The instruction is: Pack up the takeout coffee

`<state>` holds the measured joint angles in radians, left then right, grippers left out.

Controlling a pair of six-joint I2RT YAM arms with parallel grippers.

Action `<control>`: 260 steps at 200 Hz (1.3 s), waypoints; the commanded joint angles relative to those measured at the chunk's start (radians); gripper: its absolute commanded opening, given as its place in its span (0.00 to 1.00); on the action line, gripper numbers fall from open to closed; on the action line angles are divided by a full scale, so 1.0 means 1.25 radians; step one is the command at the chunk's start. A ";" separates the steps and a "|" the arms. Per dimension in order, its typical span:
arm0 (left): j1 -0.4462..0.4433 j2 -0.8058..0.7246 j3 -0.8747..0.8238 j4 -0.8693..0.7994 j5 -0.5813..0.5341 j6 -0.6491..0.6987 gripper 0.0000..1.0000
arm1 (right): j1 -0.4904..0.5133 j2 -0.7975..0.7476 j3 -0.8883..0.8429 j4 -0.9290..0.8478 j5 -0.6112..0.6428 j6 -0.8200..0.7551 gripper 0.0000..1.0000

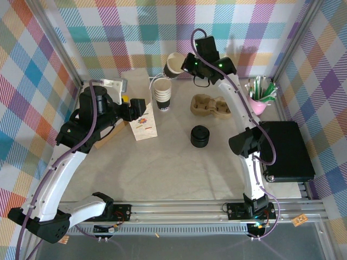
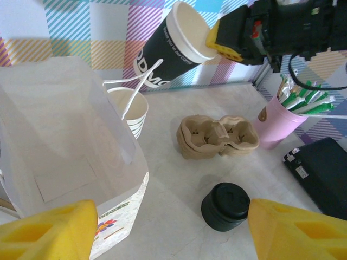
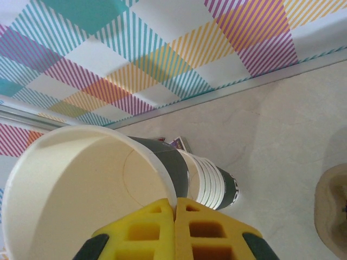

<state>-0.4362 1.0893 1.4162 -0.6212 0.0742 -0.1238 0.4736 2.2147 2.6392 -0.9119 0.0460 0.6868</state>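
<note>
Step in hand: fetching the cup, lid not yet on.
- Right gripper (image 3: 174, 215): claw pinched shut on the rim wall of the coffee cup (image 1: 174, 64), one finger inside and one outside.
- Coffee cup is in the air over the far edge of the worktop (image 1: 179, 173), just beyond the stack of cups (image 1: 162, 93). It is tilted with its mouth open. Dark outer wall, cream inside.
- Left gripper (image 2: 173, 232): claw spread wide with nothing in it, hovering at the open mouth of the paper bag (image 1: 144, 123) on the worktop's left side.
- Lid stack (image 1: 200, 136) sits near the worktop's middle. The carrier (image 1: 210, 105) lies between it and the far edge.

Judged next: level the cup and set it down upright, so a lid can go on before bagging. The rim pinch is narrow, so the cup may swing.
</note>
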 commanded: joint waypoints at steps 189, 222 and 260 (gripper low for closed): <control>-0.291 0.131 -0.036 -0.059 -0.117 -0.338 0.65 | 0.028 -0.812 -1.015 -0.116 -0.114 -0.216 0.00; -0.310 0.131 -0.061 -0.131 -0.171 -0.349 0.64 | 0.080 -0.816 -1.108 -0.065 -0.094 -0.250 0.00; -0.311 0.119 -0.103 -0.147 -0.180 -0.353 0.64 | 0.158 -0.766 -1.143 0.046 -0.042 -0.292 0.00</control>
<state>-0.8112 1.2629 1.3201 -0.7689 -0.1226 -0.5411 0.6277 1.2274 1.2335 -0.9955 -0.0376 0.3786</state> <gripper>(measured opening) 0.640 0.057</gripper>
